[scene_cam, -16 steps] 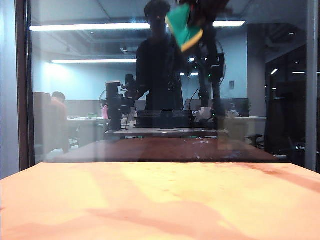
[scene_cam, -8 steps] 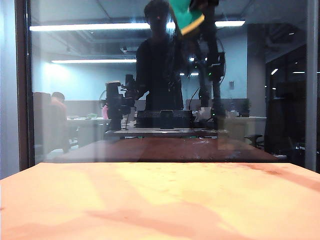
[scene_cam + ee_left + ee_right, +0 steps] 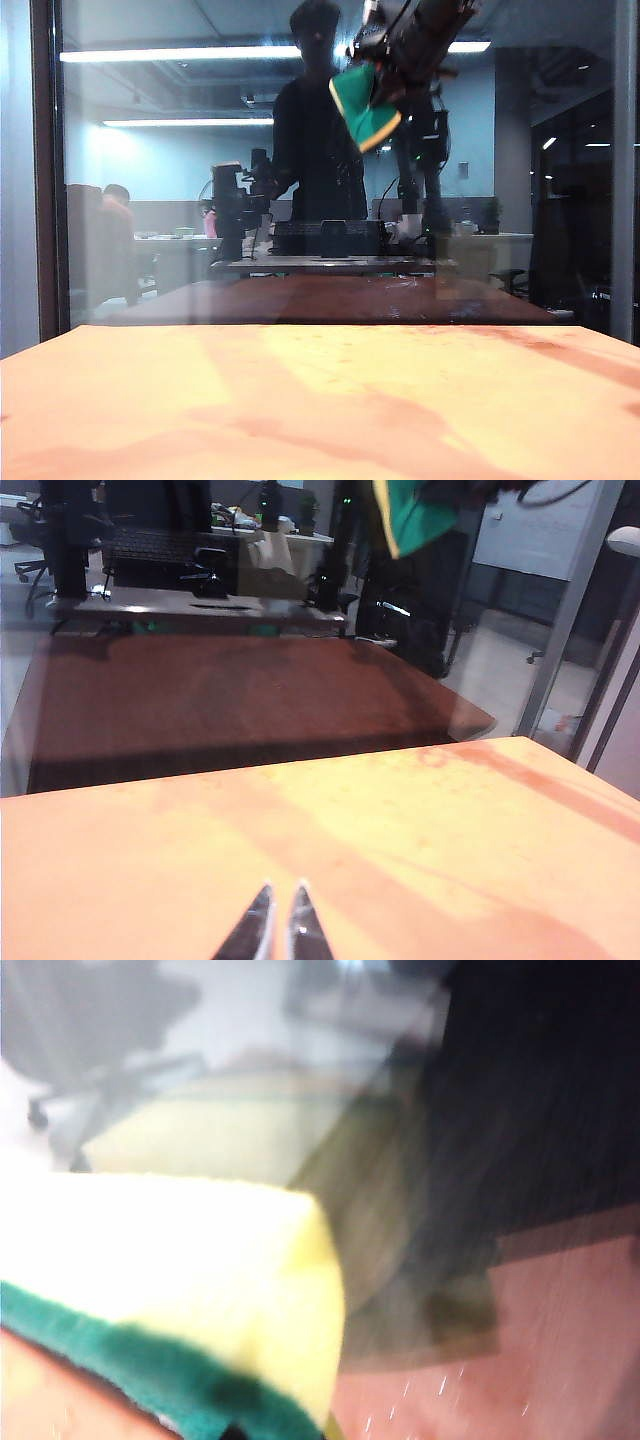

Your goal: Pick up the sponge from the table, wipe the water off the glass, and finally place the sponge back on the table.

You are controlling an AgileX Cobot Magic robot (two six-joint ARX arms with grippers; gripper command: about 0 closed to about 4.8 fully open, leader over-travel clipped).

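So the pickup is done: the sponge [image 3: 364, 100] is off the worktop [image 3: 320, 410] and up high against the glass [image 3: 180, 200], so I'd say I'm in the wiping part. Putting it back down is what's left.

Going left to right: my left gripper [image 3: 278, 928] is parked low over the worktop near my side, tips pinched almost together, holding nothing. My right gripper [image 3: 392, 62] is way up near the top of the pane, right of middle, clamped on the sponge with the cream face toward the glass.

View differences: the exterior view gives the whole pane but I can't pick out any droplets there. The right wrist view is blurry, yet it shows the cream foam up close plus a few tiny glinting specks of water [image 3: 440, 1388] just beside the sponge. The left wrist view only catches the sponge's edge at the top.
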